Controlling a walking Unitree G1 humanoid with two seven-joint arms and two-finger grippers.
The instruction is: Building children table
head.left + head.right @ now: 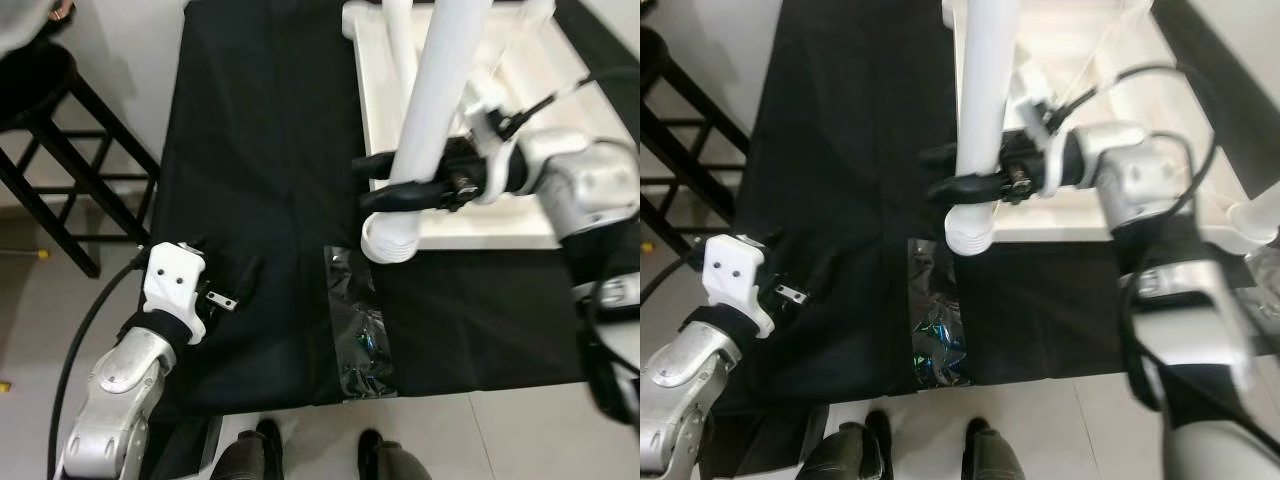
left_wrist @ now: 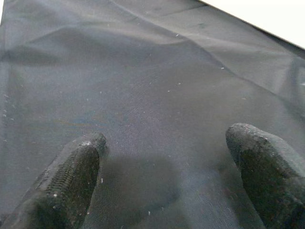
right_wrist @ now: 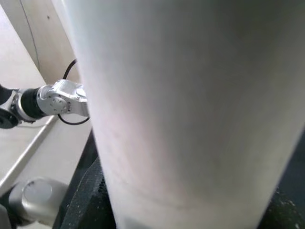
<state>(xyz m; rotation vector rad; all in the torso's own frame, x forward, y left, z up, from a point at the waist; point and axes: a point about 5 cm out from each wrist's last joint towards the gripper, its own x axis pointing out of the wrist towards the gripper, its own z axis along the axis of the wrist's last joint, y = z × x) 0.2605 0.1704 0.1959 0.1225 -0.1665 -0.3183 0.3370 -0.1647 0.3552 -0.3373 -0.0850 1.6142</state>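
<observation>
One smooth white table leg (image 1: 432, 110), seemingly round, in right tool (image 1: 375, 180).

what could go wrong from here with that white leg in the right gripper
The right gripper clamps the long white leg low on its length, so the leg could tip or twist in the grip. Its lower end hangs at the edge of the white tabletop and may miss its seat. The left gripper rests open on the black cloth, giving no support.

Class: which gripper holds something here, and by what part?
The right gripper clamps the white round table leg near its lower end; the left gripper is open over black cloth.
</observation>
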